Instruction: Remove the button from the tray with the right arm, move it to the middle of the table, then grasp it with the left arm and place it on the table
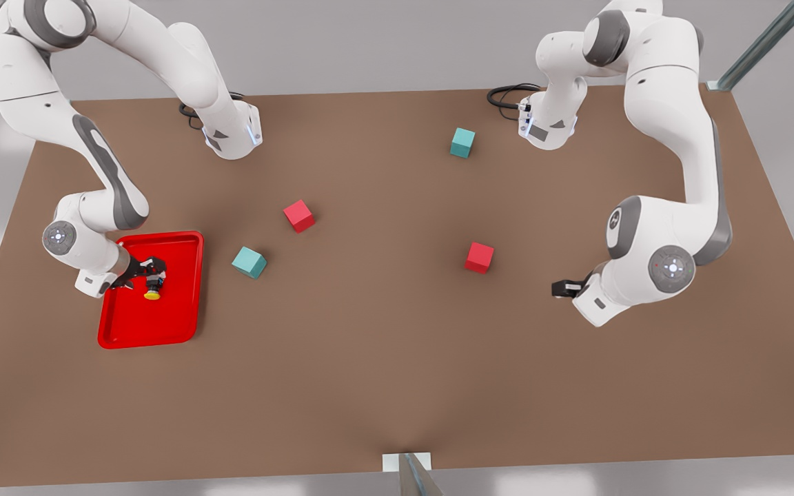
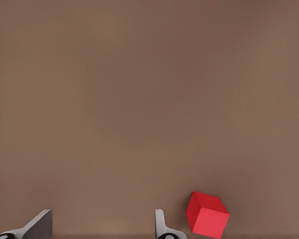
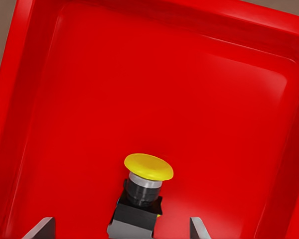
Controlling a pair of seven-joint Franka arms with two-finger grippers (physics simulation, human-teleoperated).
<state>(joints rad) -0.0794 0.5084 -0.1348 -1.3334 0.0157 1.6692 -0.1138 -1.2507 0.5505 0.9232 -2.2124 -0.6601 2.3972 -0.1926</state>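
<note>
We see the right hand (image 1: 151, 275) lowered into the red tray (image 1: 178, 313), which lies on the table (image 1: 383, 358) near its edge at the front view's left. Its fingers (image 3: 40, 228) stand spread apart on either side of the button (image 3: 139, 196), not closed on it. The button lies tipped on its side on the tray floor, its yellow cap pointing away from the hand and its black body between the fingertips. Across the table, near the edge at the front view's right, the left arm waits with its left hand (image 1: 562, 288) low over bare tabletop, fingers (image 2: 162, 226) parted and holding nothing. A red cube (image 1: 479, 257) sits just beside that hand. Toward the middle of the table we find another red cube (image 1: 298, 215) and a teal cube (image 1: 249, 262); a second teal cube (image 1: 462, 142) rests nearer the far edge.
</note>
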